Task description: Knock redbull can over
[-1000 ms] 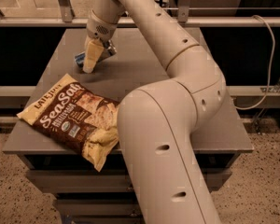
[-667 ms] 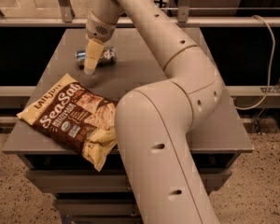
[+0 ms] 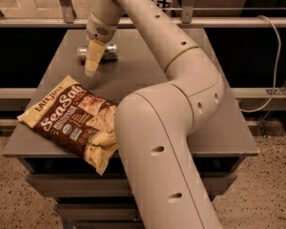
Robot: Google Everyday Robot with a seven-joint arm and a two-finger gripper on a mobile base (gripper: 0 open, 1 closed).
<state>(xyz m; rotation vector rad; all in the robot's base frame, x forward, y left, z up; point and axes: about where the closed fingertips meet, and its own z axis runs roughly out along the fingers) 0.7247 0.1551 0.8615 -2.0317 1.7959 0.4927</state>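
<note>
the gripper hangs pointing down over the back left part of the grey flat-topped metal bench, tip close to the surface. honestly can't tell if it's clenched or released from this angle. right behind it, partly covered by it, is the slim silver and blue metal redbull can, lying on its side across the bench with both ends poking out either side of the gripper. nearer the front left corner lies a big brown and yellow crinkly chip bag, flat, well apart from the can. the fat cream-coloured robot arm sweeps down the middle.
</note>
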